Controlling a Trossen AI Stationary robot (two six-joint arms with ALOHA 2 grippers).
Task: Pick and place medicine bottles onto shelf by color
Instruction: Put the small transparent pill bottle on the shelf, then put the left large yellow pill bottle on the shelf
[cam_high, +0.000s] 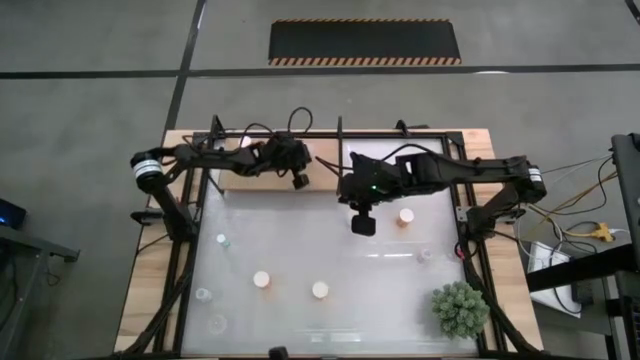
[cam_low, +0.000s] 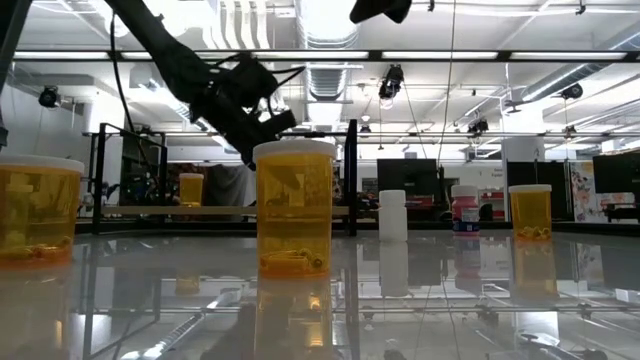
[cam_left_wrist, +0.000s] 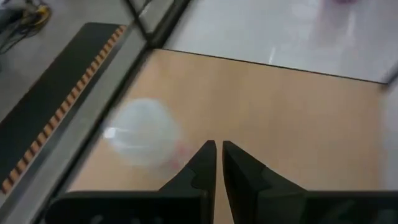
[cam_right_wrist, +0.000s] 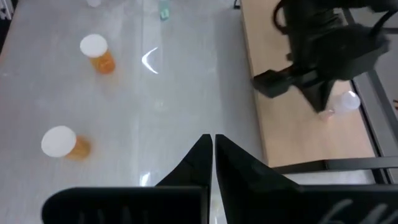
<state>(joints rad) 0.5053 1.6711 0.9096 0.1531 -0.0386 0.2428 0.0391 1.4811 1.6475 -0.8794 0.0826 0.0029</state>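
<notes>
Left pincer over the shelf, right over the table, both clenched, apparently empty; right pincer should open before descending squarely over an orange bottle.

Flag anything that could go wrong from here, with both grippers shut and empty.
1. The left gripper is shut over the shelf right beside a pale bottle; moving sideways might tip it.
2. The right gripper, also shut, hangs over the table; it must open before descending on an orange bottle.

Both tools closed, empty
</notes>
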